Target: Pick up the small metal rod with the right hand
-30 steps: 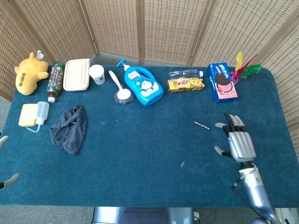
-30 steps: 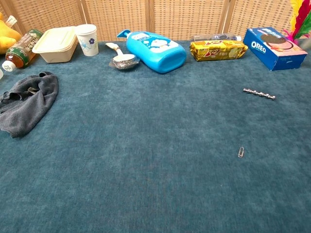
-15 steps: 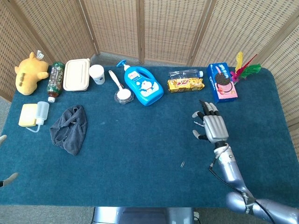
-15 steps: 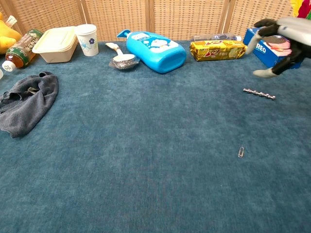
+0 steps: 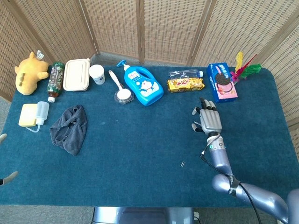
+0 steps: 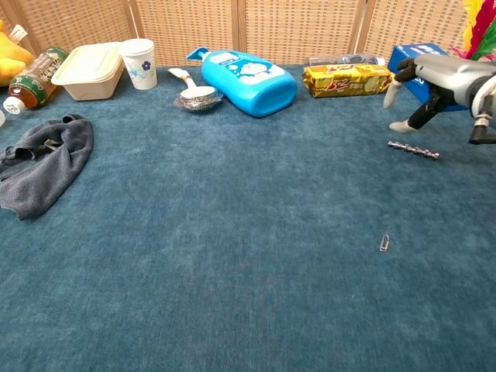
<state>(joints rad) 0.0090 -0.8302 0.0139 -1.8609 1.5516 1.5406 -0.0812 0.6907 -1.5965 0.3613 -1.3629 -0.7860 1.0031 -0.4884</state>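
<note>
The small metal rod [image 6: 413, 149] lies flat on the blue tablecloth at the right, in front of the Oreo box [image 6: 404, 56]. My right hand [image 6: 435, 80] hovers just above and behind it, fingers spread and curved downward, holding nothing; its thumb tip hangs close over the rod's left end. In the head view the right hand [image 5: 208, 120] covers the rod. Only two fingertips of my left hand [image 5: 3, 138] show at the left edge, far apart and holding nothing.
A paper clip [image 6: 384, 242] lies in front of the rod. Behind it stand the yellow biscuit pack [image 6: 345, 79], a clear bottle and the blue detergent bottle [image 6: 248, 80]. A feather shuttlecock [image 5: 245, 70] sits at the far right corner, a grey cloth [image 5: 70, 128] at the left.
My right hand moved from the table's right front toward the back and left, came over the rod, and dropped lower toward it. The rod has not moved.
</note>
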